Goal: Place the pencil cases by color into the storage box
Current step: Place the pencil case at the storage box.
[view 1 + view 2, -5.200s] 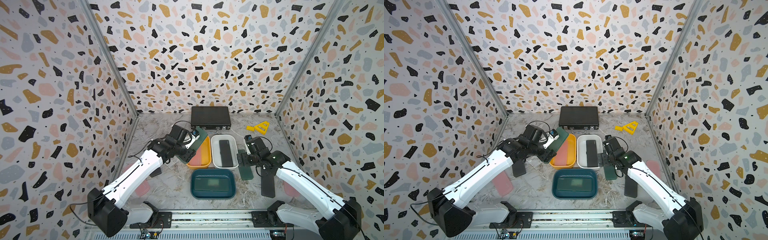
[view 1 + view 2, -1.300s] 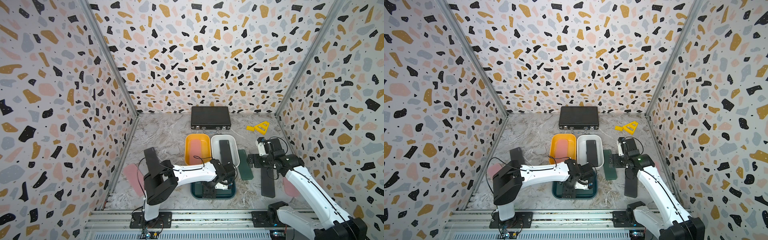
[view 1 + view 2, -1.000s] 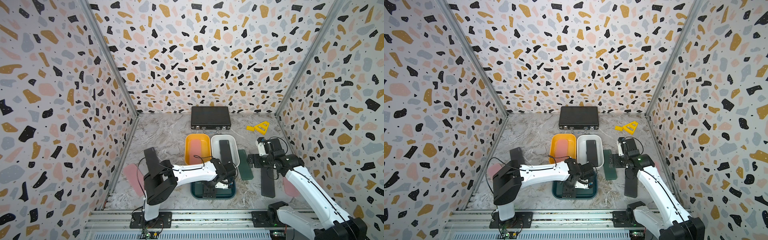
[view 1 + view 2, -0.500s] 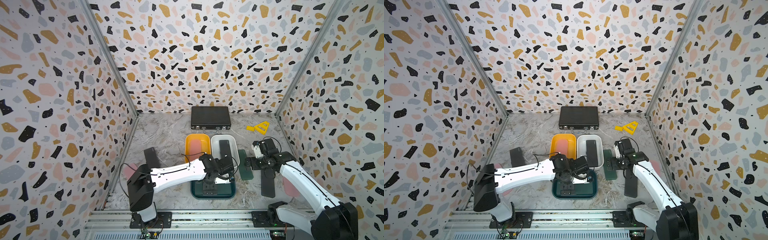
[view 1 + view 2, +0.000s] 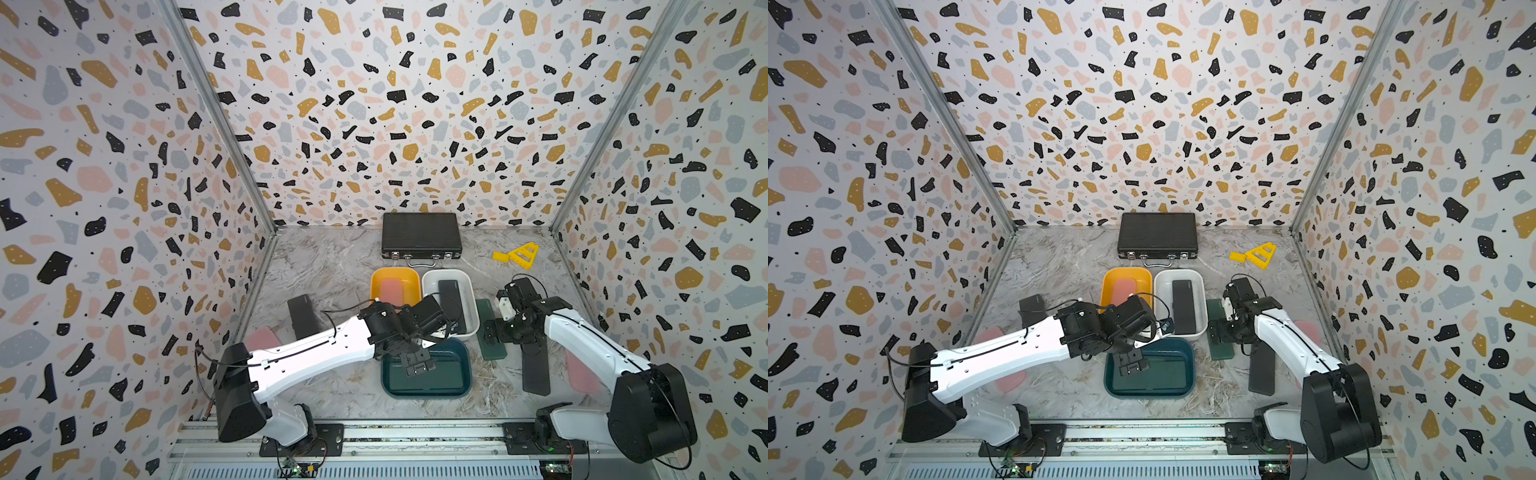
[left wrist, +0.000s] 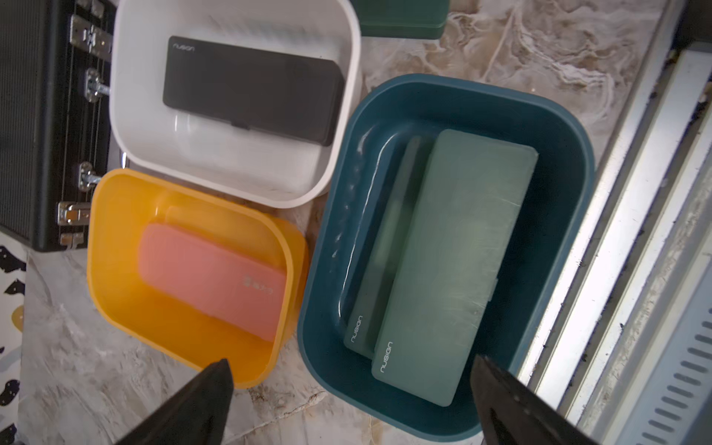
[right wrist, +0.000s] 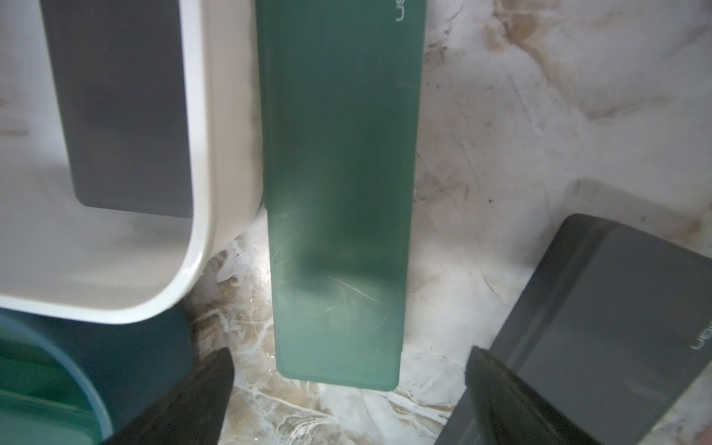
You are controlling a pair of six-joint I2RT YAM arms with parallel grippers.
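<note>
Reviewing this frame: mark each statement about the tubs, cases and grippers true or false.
1. The teal tub holds two green cases. True.
2. The white tub holds a pink case. False: it holds a black case.
3. The left gripper is shut on something. False: it is open and empty, above the teal tub.
4. A loose green case lies on the table beside the white tub, under the open right gripper. True.
5. The yellow tub is empty. False: a pink case lies in it.
</note>
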